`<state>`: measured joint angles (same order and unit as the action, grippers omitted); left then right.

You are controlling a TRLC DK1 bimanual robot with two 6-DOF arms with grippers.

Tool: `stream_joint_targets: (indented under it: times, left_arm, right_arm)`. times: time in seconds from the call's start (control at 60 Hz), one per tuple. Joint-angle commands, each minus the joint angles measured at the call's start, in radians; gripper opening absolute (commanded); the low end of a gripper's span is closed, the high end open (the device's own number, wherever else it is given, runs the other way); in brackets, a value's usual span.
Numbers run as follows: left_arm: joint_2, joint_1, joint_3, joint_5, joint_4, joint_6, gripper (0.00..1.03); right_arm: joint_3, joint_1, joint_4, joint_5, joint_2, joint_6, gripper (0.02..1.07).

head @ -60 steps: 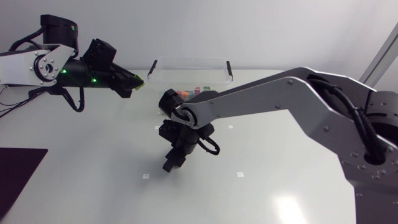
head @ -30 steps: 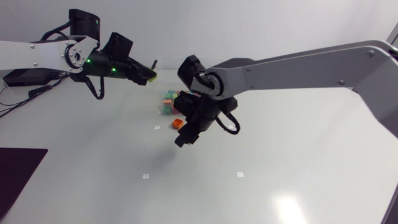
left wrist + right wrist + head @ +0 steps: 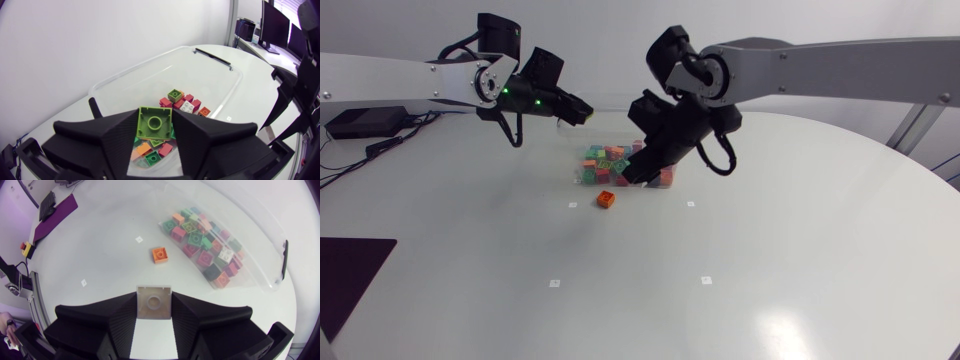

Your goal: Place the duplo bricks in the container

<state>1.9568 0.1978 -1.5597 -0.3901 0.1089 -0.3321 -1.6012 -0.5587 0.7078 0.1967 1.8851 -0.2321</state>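
Holding a green brick (image 3: 154, 123) clenched between them, your left jaws hang over the container (image 3: 120, 82) in the upper middle of the head view, so a release should drop it among the bricks (image 3: 610, 158) inside. Your right jaws grip a pale brick (image 3: 154, 301) at the container's near edge, probably to bring it in next. One orange brick (image 3: 606, 199) lies on the tabletop (image 3: 770, 260) just in front of the container, not yet picked.

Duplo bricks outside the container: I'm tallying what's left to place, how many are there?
3: an orange brick on the table, a green brick in the left claw, and a pale brick in the right claw. Others may be hidden.
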Motion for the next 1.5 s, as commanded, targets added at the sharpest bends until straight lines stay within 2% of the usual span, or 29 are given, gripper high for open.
stream_joint_targets:
  times: [0.0, 0.05, 0.333, 0.55, 0.65, 0.983, 1.317, 1.367, 1.4, 1.483]
  left_arm:
    - [0.037, 0.006, -0.037, 0.011, -0.014, 0.039, 0.93]
    - [0.034, 0.009, -0.033, 0.019, -0.017, 0.039, 0.98]
    - [-0.142, 0.034, 0.122, 0.022, -0.063, 0.033, 0.98]
    - [-0.283, 0.048, 0.251, 0.022, -0.051, 0.025, 0.98]
    - [-0.326, 0.065, 0.316, 0.022, -0.029, -0.024, 0.98]
    - [-0.348, 0.101, 0.492, 0.017, 0.037, -0.228, 0.98]
    - [-0.271, 0.117, 0.555, 0.017, 0.029, -0.291, 0.98]
    - [-0.249, 0.118, 0.561, 0.017, 0.015, -0.292, 0.98]
    - [-0.233, 0.12, 0.563, 0.019, 0.003, -0.292, 0.98]
    - [-0.194, 0.123, 0.561, 0.027, -0.021, -0.291, 0.98]
  right_arm:
    - [-0.057, 0.031, 0.016, 0.012, -0.024, 0.011, 0.24]
    - [-0.08, 0.043, 0.018, 0.02, -0.021, 0.016, 0.24]
    - [-0.227, 0.111, 0.007, 0.05, 0.025, 0.048, 0.24]
    - [-0.312, 0.146, -0.05, 0.06, 0.089, 0.093, 0.24]
    - [-0.355, 0.16, -0.068, 0.064, 0.124, 0.108, 0.24]
    - [-0.505, 0.16, -0.077, 0.064, 0.243, 0.137, 0.24]
    - [-0.715, 0.154, -0.021, 0.056, 0.391, 0.151, 0.24]
    - [-0.72, 0.152, -0.019, 0.052, 0.399, 0.151, 0.3]
    - [-0.72, 0.152, -0.019, 0.047, 0.404, 0.151, 0.38]
    - [-0.718, 0.152, -0.008, 0.038, 0.405, 0.149, 0.69]
